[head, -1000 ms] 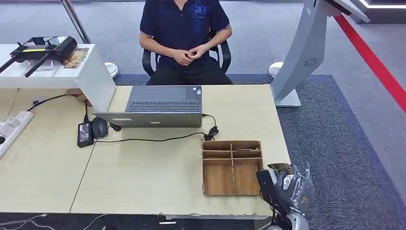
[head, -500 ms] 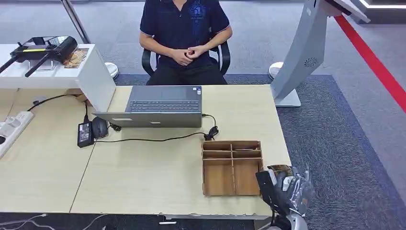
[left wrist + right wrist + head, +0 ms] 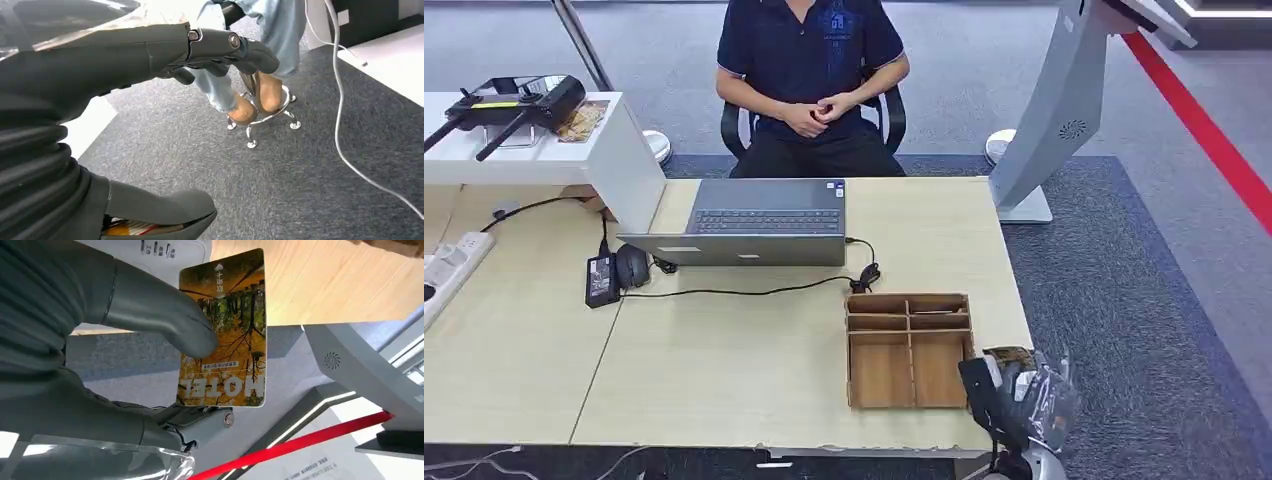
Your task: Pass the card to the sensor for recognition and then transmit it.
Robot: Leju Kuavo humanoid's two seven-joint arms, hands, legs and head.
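Light wooden desk [image 3: 754,380]: spans the left and centre of the head view, its right edge beside the grey carpet.

Grey slanted sensor kiosk [image 3: 1064,110]: stands at the upper right of the head view, off the desk's far right corner; also at the right edge of the right wrist view [image 3: 360,370]. This is your target.

Person in a dark blue shirt [image 3: 809,70]: seated at top centre behind the desk, hands clasped.

Grey open laptop [image 3: 759,225]: upper centre of the desk.

Brown wooden divided tray [image 3: 909,350]: lower right of the desk, just beside your right hand.

Right hand [image 3: 1021,398]: lower right of the head view, off the desk's near right corner. In the right wrist view the grey thumb [image 3: 165,315] presses the card against the darker fingers behind it, a pinch.

Left hand [image 3: 150,125]: hangs over carpet; its fingers are apart and hold nothing.

Orange-brown hotel key card [image 3: 222,330]: pinched in your right hand, centre of the right wrist view, printed face toward the camera.

Step in hand, as judged: carry the card to the kiosk. Keep the pinch firm, and present the card flat to the reader. The reader's exact spot cannot be told here.
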